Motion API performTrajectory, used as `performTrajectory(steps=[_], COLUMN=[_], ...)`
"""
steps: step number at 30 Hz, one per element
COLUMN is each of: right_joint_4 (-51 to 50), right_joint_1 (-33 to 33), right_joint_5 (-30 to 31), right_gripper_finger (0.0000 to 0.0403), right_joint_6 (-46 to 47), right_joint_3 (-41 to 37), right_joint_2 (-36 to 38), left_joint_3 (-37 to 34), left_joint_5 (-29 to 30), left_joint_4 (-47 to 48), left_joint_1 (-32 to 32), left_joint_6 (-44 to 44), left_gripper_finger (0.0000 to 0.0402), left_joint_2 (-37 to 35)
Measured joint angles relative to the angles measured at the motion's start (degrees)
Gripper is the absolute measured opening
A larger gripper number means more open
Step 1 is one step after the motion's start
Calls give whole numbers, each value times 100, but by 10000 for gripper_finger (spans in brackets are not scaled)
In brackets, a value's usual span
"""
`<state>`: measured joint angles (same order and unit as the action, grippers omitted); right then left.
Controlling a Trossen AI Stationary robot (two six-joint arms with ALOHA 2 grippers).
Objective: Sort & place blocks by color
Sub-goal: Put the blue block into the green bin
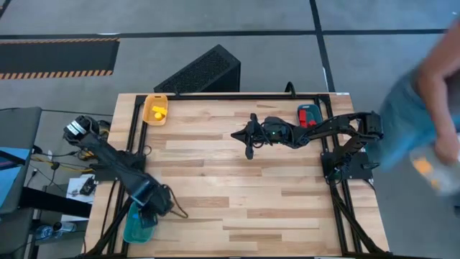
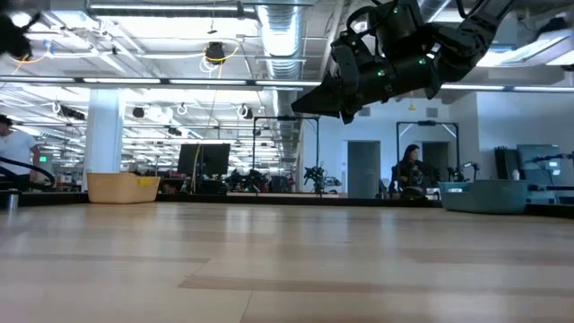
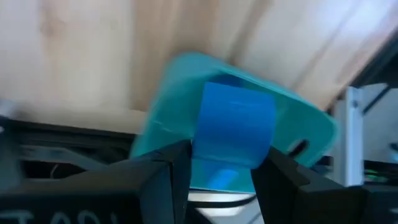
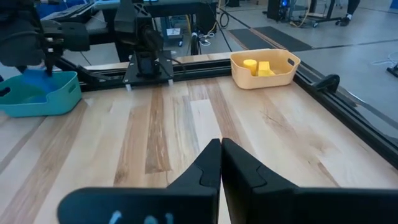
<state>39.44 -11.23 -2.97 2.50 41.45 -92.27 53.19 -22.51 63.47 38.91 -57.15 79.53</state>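
My left gripper [image 1: 152, 208] is at the table's near left corner, over the teal tray [image 1: 136, 229], and is shut on a blue block [image 3: 235, 134]. The teal tray [image 3: 168, 112] shows behind the block in the left wrist view. My right gripper [image 1: 249, 144] hangs above the middle of the table's far half, shut and empty [image 4: 219, 155]. Yellow blocks [image 1: 158, 111] lie in the yellow tray [image 1: 149, 101] at the far left; they also show in the right wrist view [image 4: 258, 67]. A dark teal tray with red blocks [image 1: 309, 115] sits at the far right. My left gripper pinches the blue block by two opposite sides [image 3: 200, 146] between its two fingers. The fingers point down at the teal tray. The block's broad blue face stands between them, over the tray; whether it touches the tray's floor, I cannot tell.
Black rails [image 1: 237, 96] frame the wooden tabletop [image 1: 237, 194], which is bare across its middle and near part. A black perforated box [image 1: 201, 72] stands beyond the far edge. A person [image 1: 424, 108] moves, blurred, beyond the table's right edge.
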Motion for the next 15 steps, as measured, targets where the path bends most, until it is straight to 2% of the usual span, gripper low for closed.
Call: performTrajectory(steps=[4, 9, 15], right_joint_4=[2, 0, -87], right_joint_1=[11, 80, 262], right_joint_5=[-2, -1, -2], right_gripper_finger=[35, 35, 35], right_joint_6=[3, 36, 49], right_joint_3=[0, 0, 0], right_joint_2=[0, 0, 0], left_joint_3=[0, 0, -6], left_joint_5=[32, 1120, 1118], left_joint_4=[-409, -477, -367], left_joint_1=[446, 773, 877], left_joint_6=[-679, -763, -816], left_gripper_finger=[122, 138, 165], left_joint_2=[0, 0, 0])
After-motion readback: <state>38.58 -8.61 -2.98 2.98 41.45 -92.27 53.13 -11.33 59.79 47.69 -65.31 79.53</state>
